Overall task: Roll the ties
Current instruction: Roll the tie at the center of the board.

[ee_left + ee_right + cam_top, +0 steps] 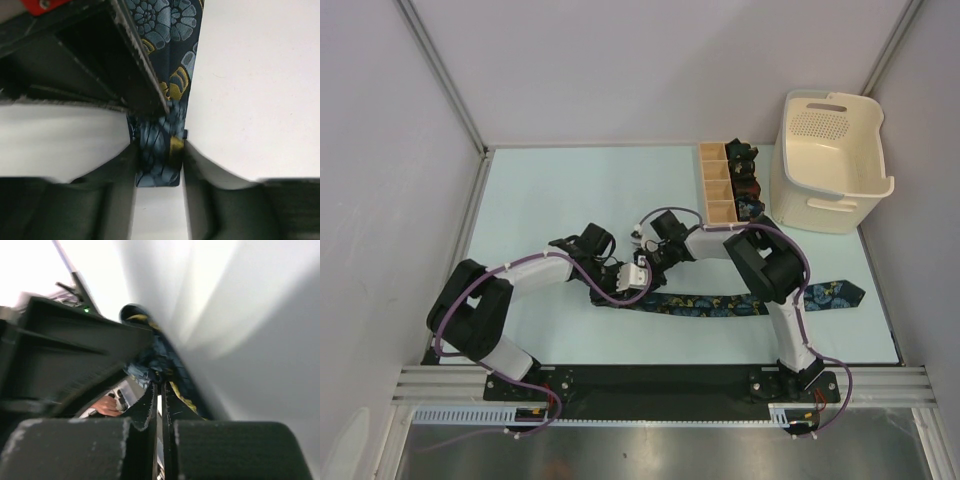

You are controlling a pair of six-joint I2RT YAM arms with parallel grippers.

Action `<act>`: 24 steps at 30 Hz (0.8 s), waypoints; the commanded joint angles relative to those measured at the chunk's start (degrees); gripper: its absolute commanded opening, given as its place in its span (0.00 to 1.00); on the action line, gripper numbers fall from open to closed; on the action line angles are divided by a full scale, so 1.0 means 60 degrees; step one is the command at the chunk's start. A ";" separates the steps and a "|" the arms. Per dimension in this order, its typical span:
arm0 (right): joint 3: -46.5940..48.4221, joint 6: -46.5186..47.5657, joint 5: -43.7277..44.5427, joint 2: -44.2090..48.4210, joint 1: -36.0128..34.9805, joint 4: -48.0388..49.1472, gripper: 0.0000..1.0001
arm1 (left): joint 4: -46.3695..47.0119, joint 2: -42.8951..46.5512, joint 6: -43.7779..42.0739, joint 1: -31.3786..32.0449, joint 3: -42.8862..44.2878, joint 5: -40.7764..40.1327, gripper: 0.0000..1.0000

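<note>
Pale-blue tabletop (570, 190) holds a floral tie (700, 305) between grey walls (620, 70).

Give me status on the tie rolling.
Done: rolled ties sit in the wooden box. In hand: the right gripper pinches one end of the floral tie, with the left gripper opening beside it. Left: that tie lies almost entirely flat, unrolled.

no legible txt, no labels, no nos.
</note>
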State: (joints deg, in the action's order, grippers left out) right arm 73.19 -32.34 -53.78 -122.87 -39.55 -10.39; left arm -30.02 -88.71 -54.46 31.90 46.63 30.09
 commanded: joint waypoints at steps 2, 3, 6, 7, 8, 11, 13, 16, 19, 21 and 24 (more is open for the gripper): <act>0.0180 0.0731 0.0891 -0.0176 0.0161 -0.1064 0.00 | -0.0079 0.0383 -0.0079 -0.0364 -0.0038 -0.0035 0.60; 0.0180 0.0833 0.0964 -0.0162 0.0190 -0.1153 0.00 | -0.0080 0.0486 -0.0036 -0.0641 -0.0009 0.0039 0.65; 0.0180 0.0950 0.1228 -0.0205 0.0205 -0.1402 0.00 | -0.0211 0.0809 -0.0312 -0.1154 0.0036 0.0317 0.70; 0.0194 0.0995 0.1287 -0.0234 0.0190 -0.1403 0.00 | -0.0240 0.0839 -0.0386 -0.1229 0.0021 0.0376 0.70; 0.0311 0.1024 0.1345 -0.0278 0.0176 -0.1548 0.00 | -0.0299 0.0825 -0.0474 -0.1302 0.0021 0.0405 0.70; 0.0487 0.1141 0.1536 -0.0410 0.0088 -0.1796 0.00 | -0.0446 0.0795 -0.0723 -0.1318 -0.0023 0.0711 0.69; 0.0634 0.1229 0.1667 -0.0498 0.0044 -0.1856 0.00 | -0.0431 0.0810 -0.0738 -0.1318 -0.0023 0.0946 0.70; 0.0722 0.1331 0.1800 -0.0557 0.0000 -0.2047 0.00 | -0.0388 0.0708 -0.0738 -0.1259 0.0006 0.1240 0.70; 0.0780 0.1347 0.1742 -0.0630 0.0000 -0.2106 0.00 | -0.0183 0.0532 -0.0811 -0.1142 -0.0008 0.1197 0.73; 0.0853 0.1449 0.1756 -0.0630 -0.0029 -0.2208 0.00 | -0.0124 0.0415 -0.0826 -0.0996 0.0050 0.1094 0.74; 0.0985 0.1551 0.1742 -0.0630 -0.0015 -0.2311 0.00 | -0.0080 0.0312 -0.0841 -0.0791 0.0109 0.1065 0.77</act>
State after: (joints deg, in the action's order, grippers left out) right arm 77.73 -26.09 -49.32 -124.36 -39.33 -22.17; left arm -31.66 -86.02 -57.58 25.47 46.61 33.69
